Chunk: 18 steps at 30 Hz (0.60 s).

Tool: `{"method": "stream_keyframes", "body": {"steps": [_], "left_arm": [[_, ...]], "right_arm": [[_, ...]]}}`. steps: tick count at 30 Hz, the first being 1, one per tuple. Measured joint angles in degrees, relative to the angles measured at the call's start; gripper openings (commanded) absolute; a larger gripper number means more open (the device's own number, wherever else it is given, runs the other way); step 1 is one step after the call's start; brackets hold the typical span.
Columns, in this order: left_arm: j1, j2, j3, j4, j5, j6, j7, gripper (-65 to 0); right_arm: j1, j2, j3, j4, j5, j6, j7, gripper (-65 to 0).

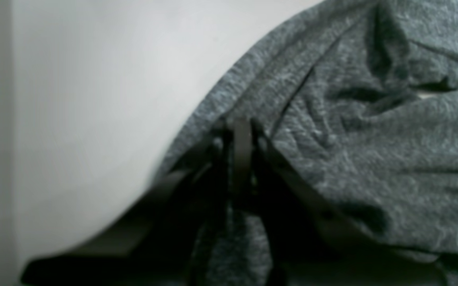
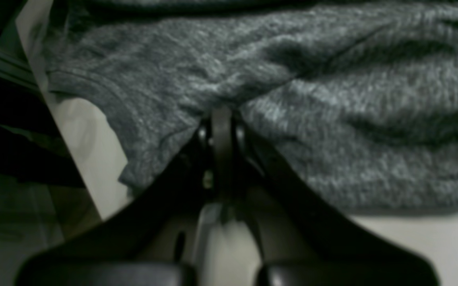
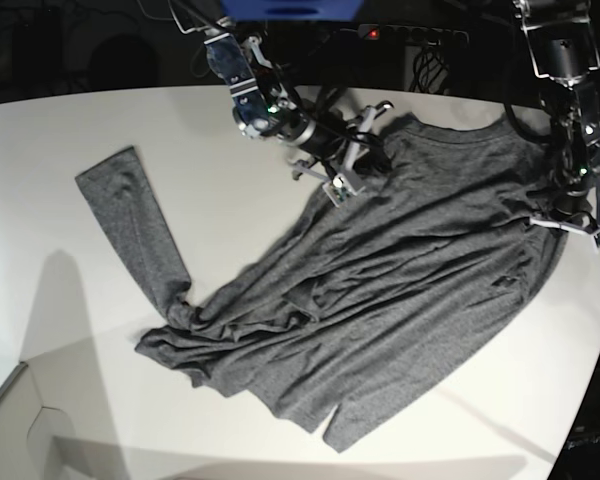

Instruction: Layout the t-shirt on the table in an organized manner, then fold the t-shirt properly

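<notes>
The dark grey t-shirt [image 3: 400, 290] lies spread and wrinkled across the white table [image 3: 130, 120], with one long sleeve [image 3: 130, 220] stretched out to the left. My right gripper [image 3: 370, 150] is at the shirt's upper edge near the neckline. In the right wrist view it [image 2: 222, 115] is shut on a pinch of the t-shirt [image 2: 332, 119]. My left gripper [image 3: 565, 225] is at the shirt's far right side. In the left wrist view it [image 1: 240, 127] is shut on the edge of the t-shirt [image 1: 372, 139], lifting the cloth above the table [image 1: 94, 99].
The table's curved edge [image 3: 590, 340] runs close to the shirt on the right. A pale box corner [image 3: 20, 420] sits at the bottom left. Cables and a power strip [image 3: 415, 34] lie in the dark behind the table.
</notes>
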Motion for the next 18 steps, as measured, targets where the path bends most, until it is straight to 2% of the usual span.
{"method": "stream_keyframes", "body": {"steps": [18], "left_arm": [[0.37, 0.28, 0.02, 3.91, 0.0, 0.0, 1.75, -62.4]], "right_arm": [[0.0, 0.24, -0.07, 0.0, 0.02, 0.02, 0.07, -65.0]]}}
